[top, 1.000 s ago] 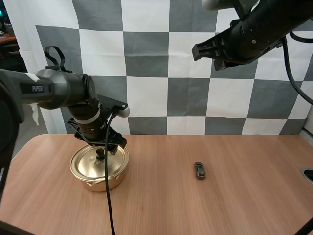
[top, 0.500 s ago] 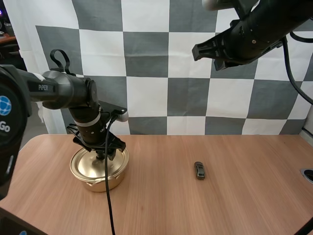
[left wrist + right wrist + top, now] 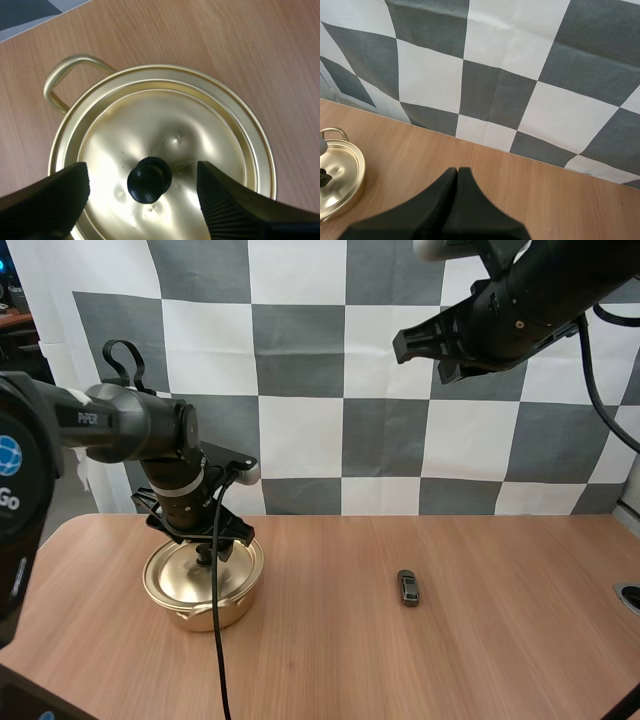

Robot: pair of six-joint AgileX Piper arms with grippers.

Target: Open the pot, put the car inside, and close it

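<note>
Gold pot (image 3: 215, 615) on desk (image 3: 330, 660), lid (image 3: 200, 130) seated — left jaws spread astride its black knob (image 3: 149, 179), not touching. Right jaws pressed together, high up; car (image 3: 408, 588) well apart from pot.

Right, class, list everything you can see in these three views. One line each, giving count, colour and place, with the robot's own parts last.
pot: one, gold, on the table at the left arm's side, with loop handles
lid: one, gold, seated on the pot
knob: one, black, at the lid's middle
toy car: one, dark, on the table to the right of the pot, well apart from it
table: one, light brown wood, under the pot and the car
left gripper: one, black, open, its fingers on either side of the knob and not touching it
right gripper: one, black, shut, held high above the table
</note>
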